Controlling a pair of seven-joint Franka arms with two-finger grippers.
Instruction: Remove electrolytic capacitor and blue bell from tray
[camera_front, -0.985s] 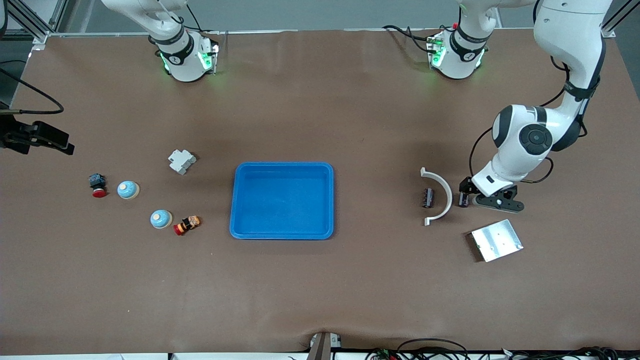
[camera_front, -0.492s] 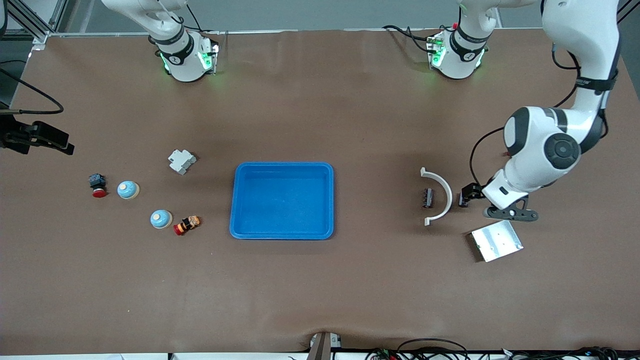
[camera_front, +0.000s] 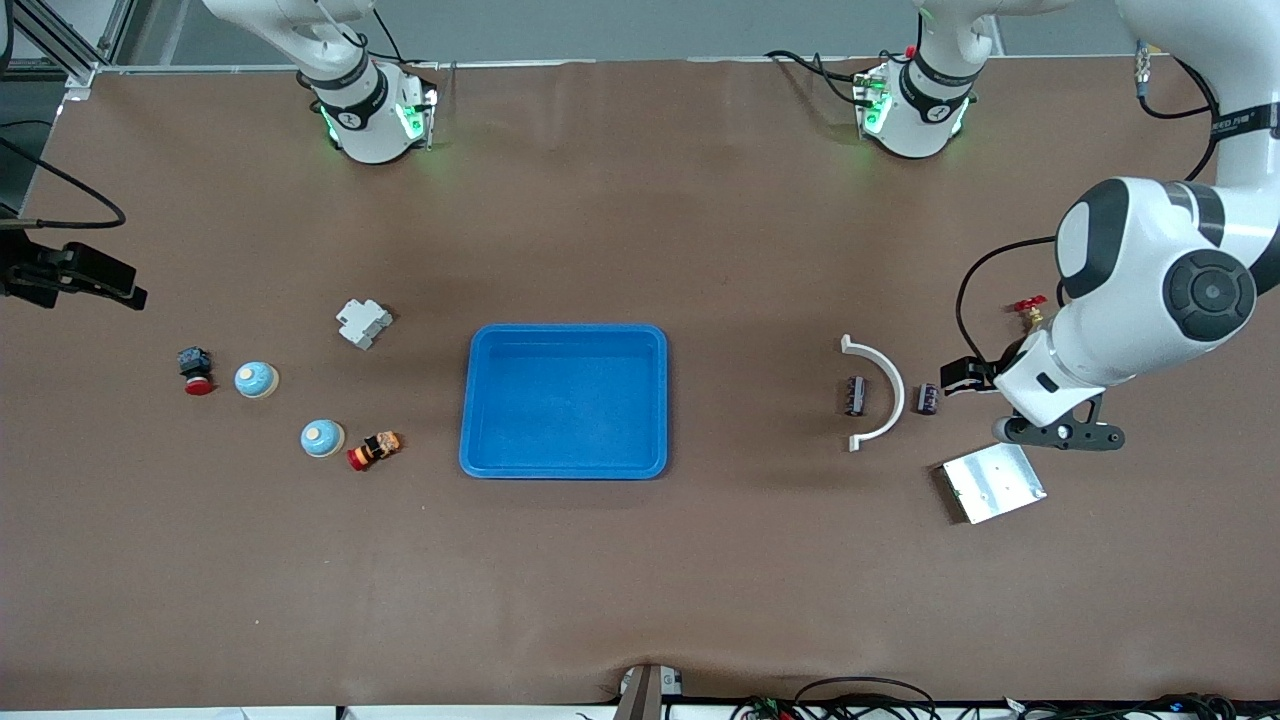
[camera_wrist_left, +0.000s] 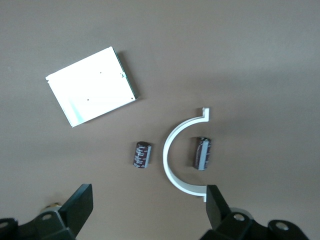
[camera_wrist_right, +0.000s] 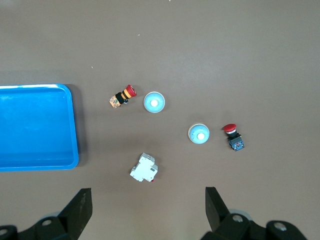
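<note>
Left gripper (camera_wrist_left: 145, 207): fingers spread wide, nothing between them; it hangs over the table at the left arm's end, above the bare cloth just beside the loose capacitor.
Right gripper (camera_wrist_right: 145, 210): fingers spread wide, nothing held; it hangs high over the right arm's end of the table, looking down on the bells. The arm waits.
Loose capacitor (camera_front: 927, 398): lying on the table outside the white curved bracket (camera_front: 884, 393), on its left-arm side, apart from it.
Second capacitor (camera_front: 856, 395): lying inside the curve of the bracket, not touching it.
Metal plate (camera_front: 992, 482): flat on the table, nearer the front camera than the loose capacitor.
Red valve (camera_front: 1028, 310): small, partly hidden by the left arm.
Blue tray (camera_front: 565, 470): mid-table, nothing in it.
First bell (camera_front: 256, 379): upright, just beside the red-capped push button (camera_front: 195, 370).
Second bell (camera_front: 322, 438): upright, nearer the front camera, just beside the red and yellow button (camera_front: 373, 449).
Grey breaker (camera_front: 362, 322): between the bells and the right arm's base.
</note>
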